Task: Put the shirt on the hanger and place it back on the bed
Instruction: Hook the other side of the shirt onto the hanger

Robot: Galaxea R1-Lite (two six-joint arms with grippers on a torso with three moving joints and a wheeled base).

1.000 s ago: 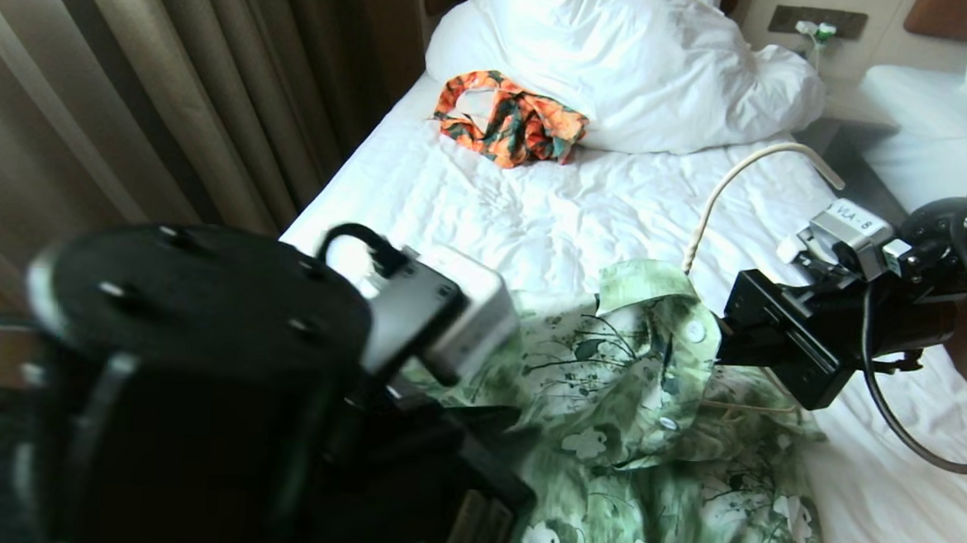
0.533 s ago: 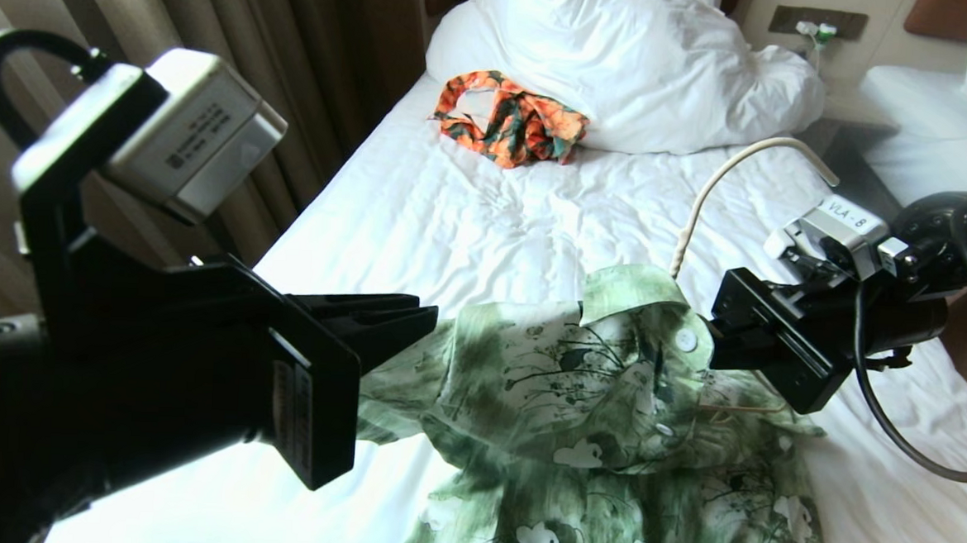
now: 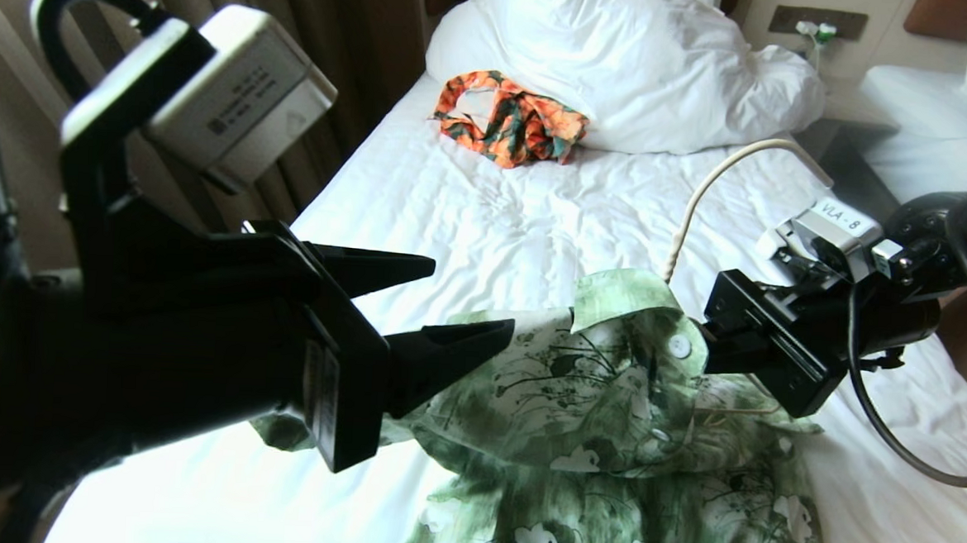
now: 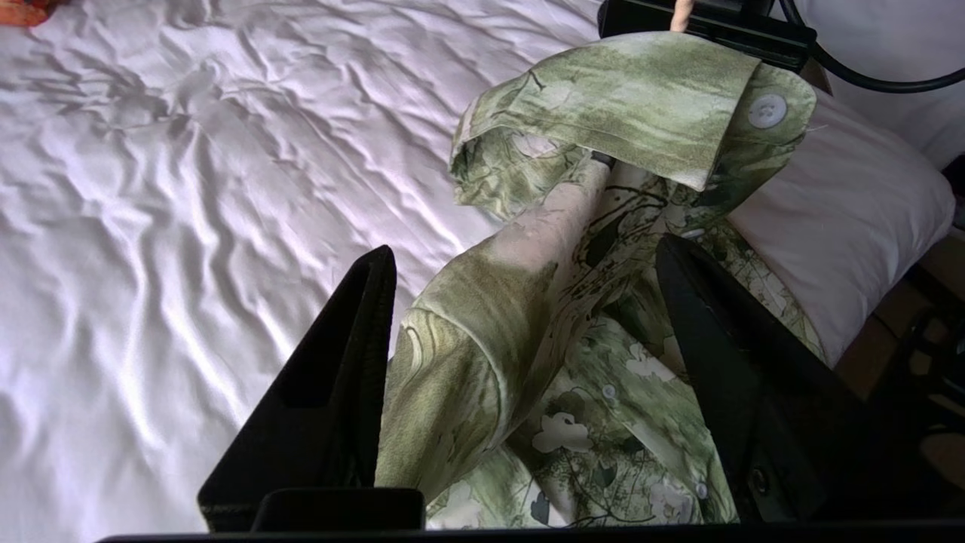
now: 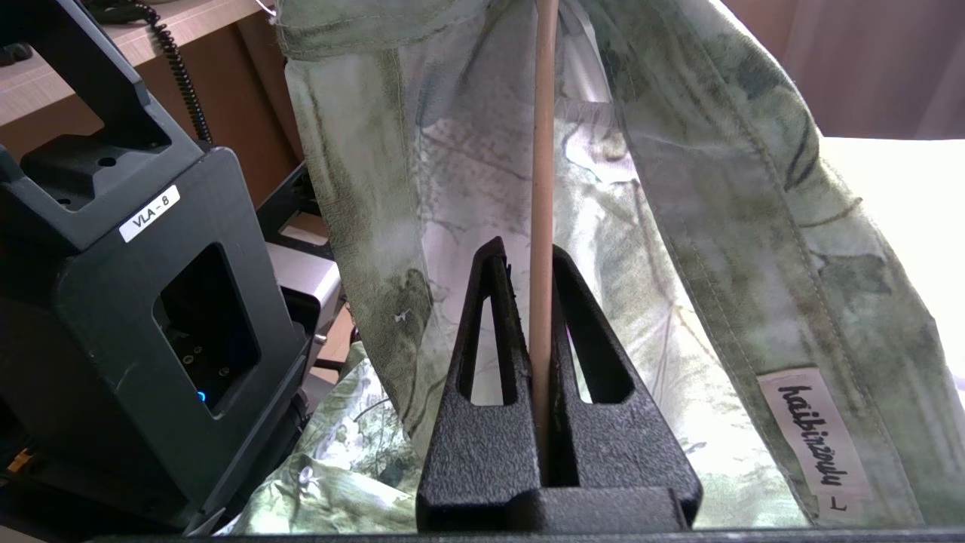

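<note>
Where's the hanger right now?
In the head view the hanger is right of centre, its hook arching up over the bed; the shut right gripper clamps its stem at the shirt collar.

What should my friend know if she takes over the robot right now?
Left tool: open, fingers apart beside the shirt's shoulder sleeve, holding nothing.
Right tool: shut on the hanger, at the shirt's collar.
Things: the shirt lies on the bed with its collar end lifted up on the hanger; the hanger's hook sticks out above the collar.
Done: the hanger is inside the shirt at the neck, and the shoulder on the left tool's side looks draped.
Left: check both shoulders sit on the hanger, then lay it back on the bed and let go.
</note>
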